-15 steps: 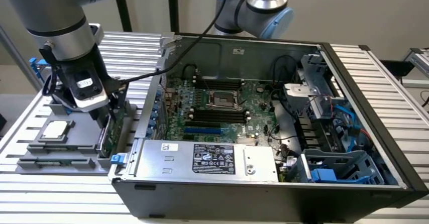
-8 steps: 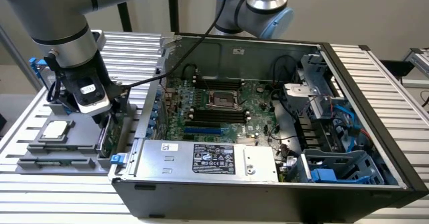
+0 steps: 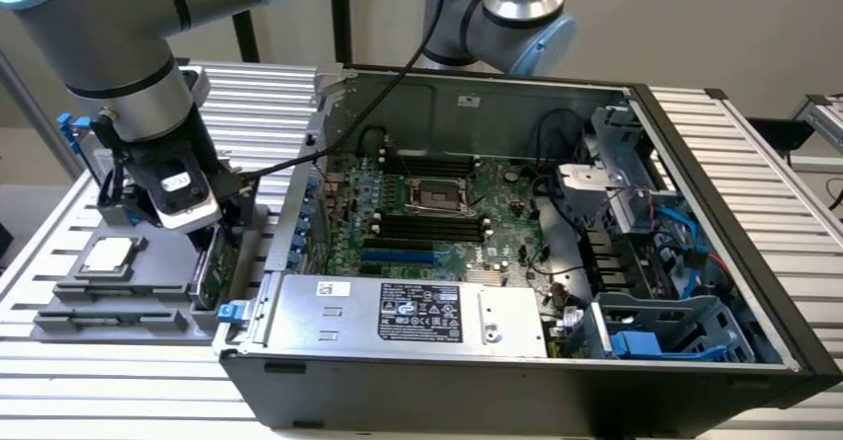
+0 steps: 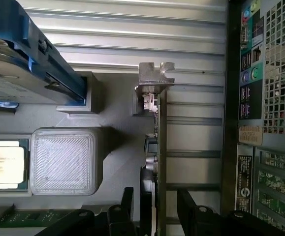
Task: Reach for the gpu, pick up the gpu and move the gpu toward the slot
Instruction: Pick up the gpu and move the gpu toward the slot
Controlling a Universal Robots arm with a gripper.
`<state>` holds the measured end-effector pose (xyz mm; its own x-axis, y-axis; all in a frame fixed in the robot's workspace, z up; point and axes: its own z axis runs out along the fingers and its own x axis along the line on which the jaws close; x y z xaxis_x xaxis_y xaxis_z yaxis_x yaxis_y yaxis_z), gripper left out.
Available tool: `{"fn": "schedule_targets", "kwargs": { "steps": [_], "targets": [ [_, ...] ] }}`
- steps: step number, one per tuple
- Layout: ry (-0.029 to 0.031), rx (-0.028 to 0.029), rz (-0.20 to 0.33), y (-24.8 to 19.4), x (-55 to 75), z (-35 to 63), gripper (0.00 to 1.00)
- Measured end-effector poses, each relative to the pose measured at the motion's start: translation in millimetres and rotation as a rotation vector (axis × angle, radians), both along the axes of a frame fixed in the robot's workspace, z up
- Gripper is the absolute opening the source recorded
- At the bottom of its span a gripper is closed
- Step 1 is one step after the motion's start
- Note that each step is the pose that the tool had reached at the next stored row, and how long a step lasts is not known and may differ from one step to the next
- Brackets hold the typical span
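Observation:
The gpu (image 4: 161, 137) is a thin green card standing on edge in a grey holder tray (image 3: 79, 314), its silvery end bracket (image 4: 156, 74) at the far end. In the exterior view the gpu (image 3: 207, 262) stands at the tray's side nearest the computer case. My gripper (image 4: 157, 209) is open and straddles the card, one black finger (image 4: 127, 204) on each side with a small gap to the board. In the exterior view the gripper (image 3: 219, 225) hangs low over the card. The blue slot (image 3: 395, 257) lies on the motherboard inside the case.
A silver hard drive with blue rails (image 4: 19, 73) and a small square chip (image 4: 4, 164) share the tray. The open computer case (image 3: 737, 292) is on the exterior view's right, its rear wall (image 4: 260, 123) close beside the card. A power supply (image 3: 409, 314) sits at the front.

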<state>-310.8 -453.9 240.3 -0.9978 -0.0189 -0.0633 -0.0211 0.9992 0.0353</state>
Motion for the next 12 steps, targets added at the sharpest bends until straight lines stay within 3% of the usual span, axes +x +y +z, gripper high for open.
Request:
{"fn": "schedule_targets", "kwargs": {
  "steps": [12],
  "targets": [
    [0.0000,-0.0022,-0.012,0.8,-7.4,-1.6,0.46]
  ]
}}
